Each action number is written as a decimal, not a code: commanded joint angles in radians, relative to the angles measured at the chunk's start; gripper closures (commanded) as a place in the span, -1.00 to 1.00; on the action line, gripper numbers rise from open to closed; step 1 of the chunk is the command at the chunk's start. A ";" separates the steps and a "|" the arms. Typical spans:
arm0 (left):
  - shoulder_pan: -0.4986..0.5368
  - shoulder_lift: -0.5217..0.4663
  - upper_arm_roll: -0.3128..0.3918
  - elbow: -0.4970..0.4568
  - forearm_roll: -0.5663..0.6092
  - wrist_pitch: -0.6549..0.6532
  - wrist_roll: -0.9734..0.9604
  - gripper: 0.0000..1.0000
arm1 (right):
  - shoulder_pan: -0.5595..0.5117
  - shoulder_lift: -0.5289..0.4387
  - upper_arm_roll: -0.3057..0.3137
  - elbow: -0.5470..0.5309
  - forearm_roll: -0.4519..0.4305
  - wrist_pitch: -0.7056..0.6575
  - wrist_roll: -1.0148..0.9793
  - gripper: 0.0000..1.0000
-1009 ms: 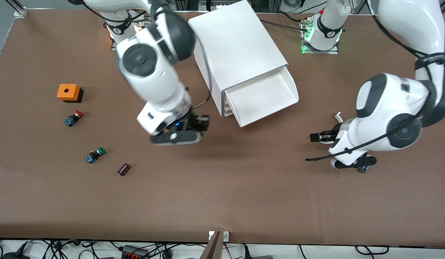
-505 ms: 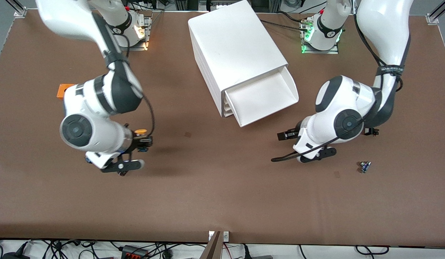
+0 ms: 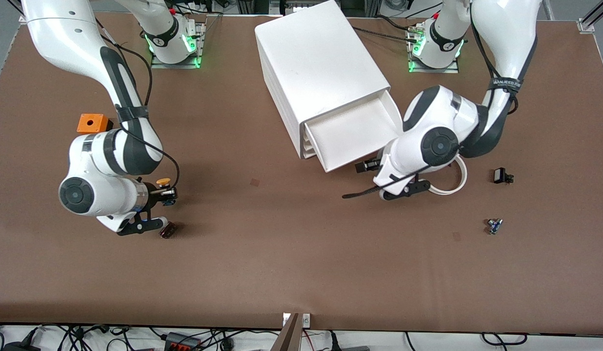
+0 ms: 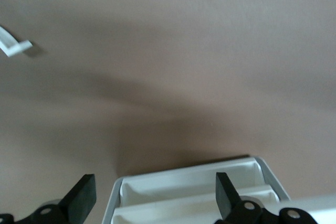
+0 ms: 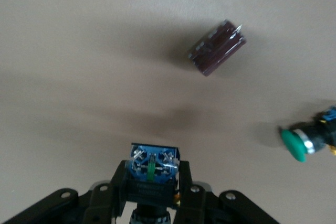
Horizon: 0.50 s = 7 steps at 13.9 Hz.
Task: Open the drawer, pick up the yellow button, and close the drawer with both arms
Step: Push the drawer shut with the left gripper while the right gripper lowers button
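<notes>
Right gripper (image 3: 166,193) at lower left of the front frame, up over bare table, clamped on the button (image 3: 163,183); its blue-and-black body (image 5: 154,169) sits between the fingers (image 5: 185,182) in the right wrist view. Dark maroon cylinder (image 3: 168,229) on the table just below it in frame; green button (image 5: 299,142) nearby in the right wrist view. Orange block (image 3: 92,123) higher up in frame. Drawer (image 3: 352,131) at centre frame, pulled out of the cabinet (image 3: 316,68). Left gripper (image 3: 367,166) at the drawer's front corner, fingers (image 4: 84,198) spread wide, holding nothing. White curved piece and two small parts (image 3: 494,226) at right of frame.
</notes>
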 commanded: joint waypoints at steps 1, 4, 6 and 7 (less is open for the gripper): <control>0.017 -0.067 -0.018 -0.097 -0.012 0.023 -0.009 -1.00 | 0.013 -0.079 0.013 -0.174 0.006 0.128 -0.014 0.90; 0.026 -0.095 -0.043 -0.143 -0.047 0.023 -0.010 -1.00 | 0.064 -0.073 0.011 -0.223 -0.002 0.200 0.012 0.90; 0.031 -0.118 -0.043 -0.178 -0.105 0.022 -0.009 -1.00 | 0.070 -0.053 0.011 -0.232 -0.005 0.243 0.025 0.89; 0.031 -0.124 -0.044 -0.186 -0.108 0.023 -0.009 -1.00 | 0.070 -0.044 0.011 -0.232 -0.005 0.256 0.025 0.89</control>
